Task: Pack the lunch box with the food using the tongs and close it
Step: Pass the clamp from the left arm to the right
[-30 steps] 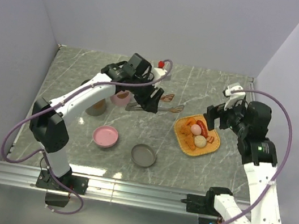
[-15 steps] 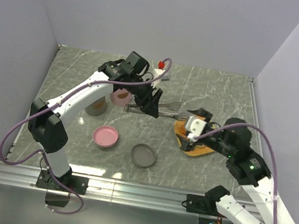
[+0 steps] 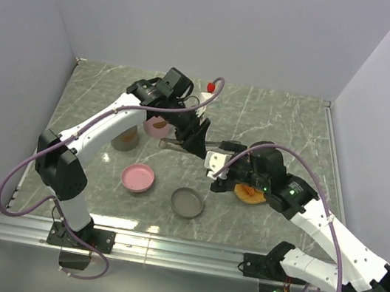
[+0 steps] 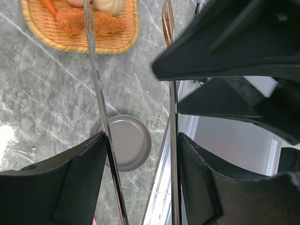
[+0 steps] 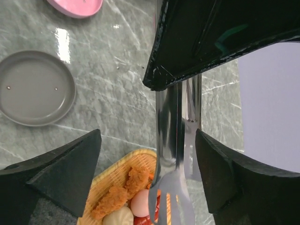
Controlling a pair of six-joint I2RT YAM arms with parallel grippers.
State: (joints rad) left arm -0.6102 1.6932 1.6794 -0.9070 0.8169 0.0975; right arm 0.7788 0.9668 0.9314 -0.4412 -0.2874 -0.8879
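My left gripper (image 3: 195,137) (image 4: 140,138) holds the silver tongs (image 3: 219,145), partly open. Their two slim arms (image 4: 96,84) lie against its inner finger faces and point at the food. My right gripper (image 3: 223,167) (image 5: 147,133) stands open around the tongs' slotted heads (image 5: 176,187), with a gap on its left side. The food sits on an orange woven tray (image 3: 247,193) (image 5: 112,176): fried orange pieces (image 5: 117,197), a pinkish ball (image 5: 140,202) and a cream ball (image 5: 119,216). The lunch box lies in round pieces: a pink dish (image 3: 137,178) and a grey dish (image 3: 187,202).
A pink cup (image 3: 157,126) and a grey cup (image 3: 125,138) stand under the left arm. A small red-topped object (image 3: 210,86) sits at the back. Walls close in the marble table (image 3: 281,123) on three sides. A metal rail (image 3: 163,246) runs along the near edge.
My right arm has swung left from the table's right side, over the food tray, to the tongs' heads, and its jaws have narrowed a little. The left arm has held the tongs nearly still.
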